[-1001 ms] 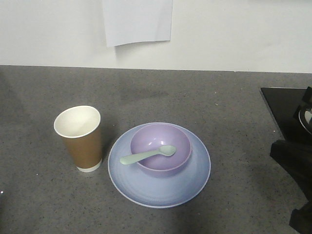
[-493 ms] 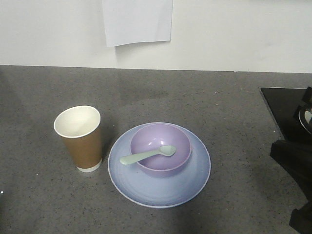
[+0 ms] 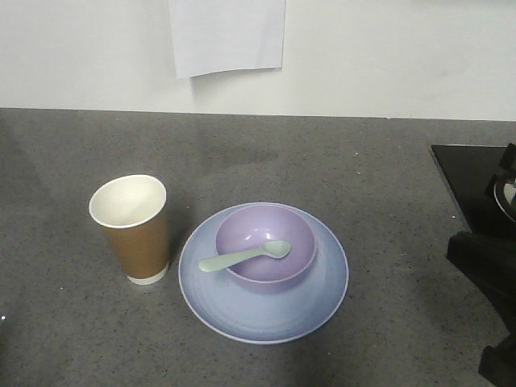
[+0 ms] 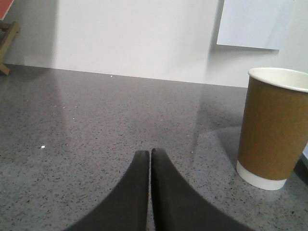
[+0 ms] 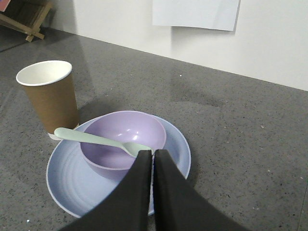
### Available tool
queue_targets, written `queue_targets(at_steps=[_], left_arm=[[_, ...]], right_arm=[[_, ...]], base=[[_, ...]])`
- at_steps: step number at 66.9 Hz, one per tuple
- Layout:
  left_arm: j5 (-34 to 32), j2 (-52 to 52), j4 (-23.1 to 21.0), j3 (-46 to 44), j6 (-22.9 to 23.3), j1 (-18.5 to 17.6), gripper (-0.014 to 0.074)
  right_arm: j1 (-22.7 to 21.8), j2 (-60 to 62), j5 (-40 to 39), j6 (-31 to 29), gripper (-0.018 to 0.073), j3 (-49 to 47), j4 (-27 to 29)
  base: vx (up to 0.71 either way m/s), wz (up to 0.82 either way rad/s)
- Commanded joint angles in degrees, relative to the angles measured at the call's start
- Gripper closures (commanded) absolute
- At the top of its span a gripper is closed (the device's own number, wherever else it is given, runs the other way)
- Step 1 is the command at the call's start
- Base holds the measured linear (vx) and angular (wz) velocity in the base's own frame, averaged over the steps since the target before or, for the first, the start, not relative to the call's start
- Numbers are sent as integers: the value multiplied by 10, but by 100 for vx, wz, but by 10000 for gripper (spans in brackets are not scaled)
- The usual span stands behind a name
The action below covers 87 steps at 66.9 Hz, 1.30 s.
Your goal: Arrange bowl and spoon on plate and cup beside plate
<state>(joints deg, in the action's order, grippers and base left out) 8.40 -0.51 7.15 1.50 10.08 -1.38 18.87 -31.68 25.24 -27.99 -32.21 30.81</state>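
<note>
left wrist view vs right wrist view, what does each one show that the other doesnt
Only the left wrist view shows the left gripper, shut and empty. Only the right wrist view shows the right gripper, also shut, plus the spoon resting in the bowl on the plate. Both show the cup upright on the grey counter.

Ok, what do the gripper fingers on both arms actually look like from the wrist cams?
Both look alike. The left gripper has two smooth matte black fingers, wide at the base and curving inward to narrow rounded tips. The right gripper has the same black, tapered, curved shape. No markings, labels or cables show in either wrist view. In the front view only dark black arm parts appear at the right edge.
</note>
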Motion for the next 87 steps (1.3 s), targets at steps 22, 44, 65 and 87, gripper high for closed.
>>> queue_targets(at_steps=[22, 44, 65, 87], left_arm=[[-45, -8, -3, 15, 5, 0, 603], [-45, -8, -3, 15, 5, 0, 603], [-45, -8, -3, 15, 5, 0, 603], [-44, -8, -3, 15, 5, 0, 603]], right_arm=[[-2, 78, -101, 149, 561, 48, -184], [-62, 226, -193, 303, 561, 219, -308], [-164, 330, -197, 303, 561, 282, -317], [-163, 329, -193, 298, 561, 343, -362]], base=[[0, 0], [0, 0], [0, 0], [0, 0]])
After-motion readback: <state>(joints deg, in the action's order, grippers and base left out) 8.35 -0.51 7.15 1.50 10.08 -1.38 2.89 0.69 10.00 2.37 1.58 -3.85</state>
